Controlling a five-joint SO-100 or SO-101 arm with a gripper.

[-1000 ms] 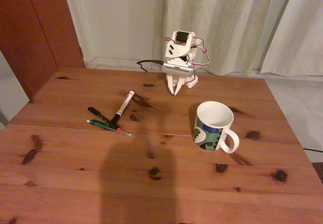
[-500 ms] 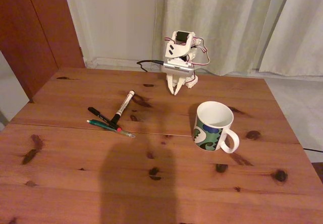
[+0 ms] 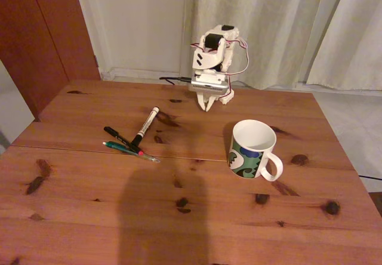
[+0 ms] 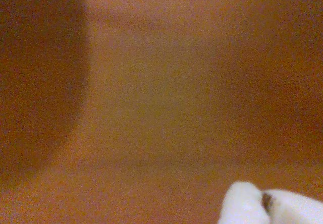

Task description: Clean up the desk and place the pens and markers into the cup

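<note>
On the reddish-brown wooden desk (image 3: 197, 211), three sticks lie close together left of centre in the fixed view: a white marker with a black cap (image 3: 145, 126), a black pen with a red-pink tip (image 3: 122, 139) and a teal-green pen (image 3: 128, 151). The patterned white cup (image 3: 253, 150) stands upright at centre right, handle toward the front right, empty inside. My white gripper (image 3: 206, 105) hangs at the desk's far edge, pointing down, jaws together and holding nothing, well behind the pens and cup. In the blurred wrist view the white fingertips (image 4: 267, 206) meet over bare wood.
A curtain (image 3: 268, 26) and a wall stand behind the desk, with a wooden door (image 3: 42, 32) at the far left. A black cable (image 3: 176, 77) runs off the far edge beside the arm's base. A dark shadow (image 3: 164, 217) falls on the near planks.
The arm's upper part has lifted and shifted slightly, and the gripper has turned a little at the far edge. Pens and cup have not moved.
</note>
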